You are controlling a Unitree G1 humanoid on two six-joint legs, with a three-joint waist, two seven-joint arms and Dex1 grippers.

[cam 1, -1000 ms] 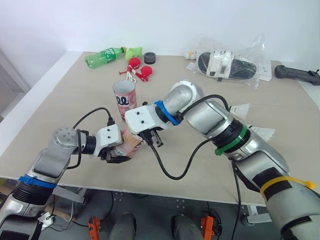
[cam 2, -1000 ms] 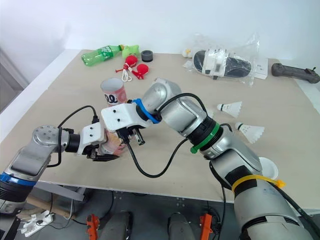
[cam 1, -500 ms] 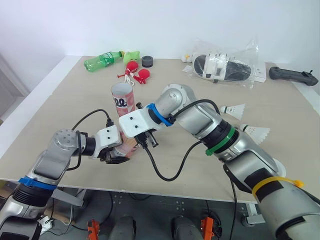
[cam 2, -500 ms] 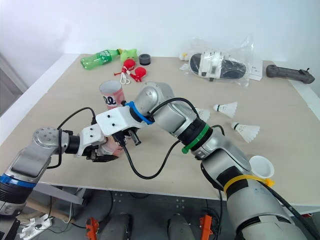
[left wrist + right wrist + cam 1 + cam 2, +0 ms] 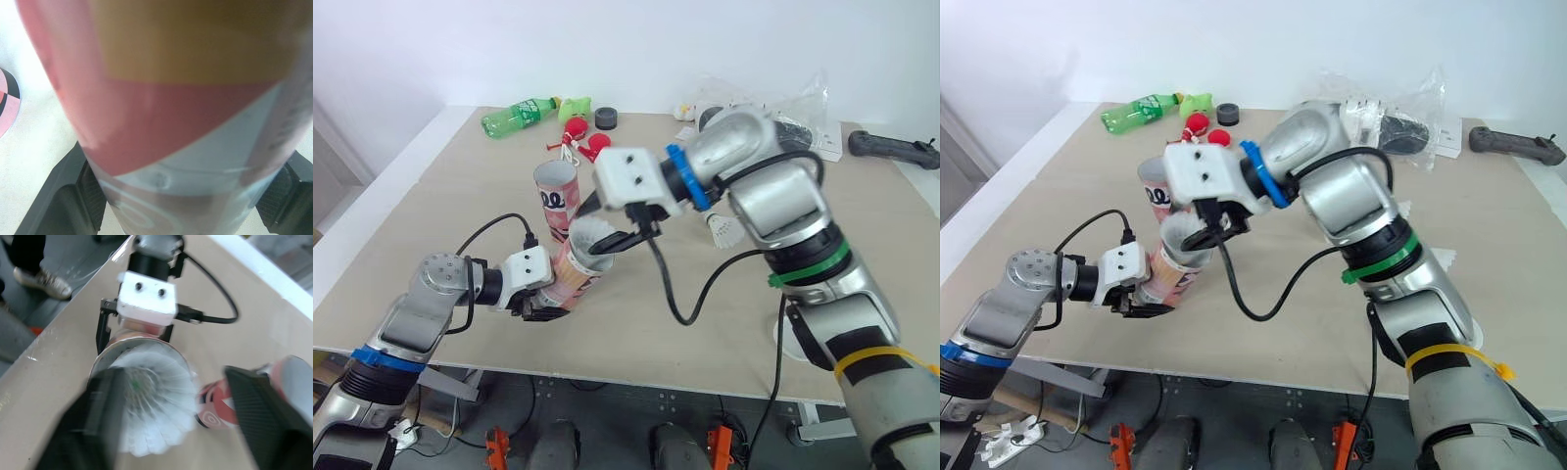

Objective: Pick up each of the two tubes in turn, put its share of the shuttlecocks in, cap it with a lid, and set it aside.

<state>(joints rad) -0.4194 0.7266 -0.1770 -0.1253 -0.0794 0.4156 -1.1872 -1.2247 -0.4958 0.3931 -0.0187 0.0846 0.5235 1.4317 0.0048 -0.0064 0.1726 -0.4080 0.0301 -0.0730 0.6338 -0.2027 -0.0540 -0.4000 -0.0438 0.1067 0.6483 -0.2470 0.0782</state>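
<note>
Left gripper [image 5: 546,305] is clamping the tilted pink tube [image 5: 576,274] by its base near the table's [image 5: 450,196] front edge | shuttlecock [image 5: 590,235] is sitting in its mouth | right gripper [image 5: 612,223] is hovering spread above it | label lettering unreadable

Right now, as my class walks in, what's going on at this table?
The left gripper holds a pink tube tilted, clamped near its base. The right gripper hangs open at the tube's mouth, where a white shuttlecock sits, skirt outward. A second tube stands upright on the table behind, uncapped.
</note>
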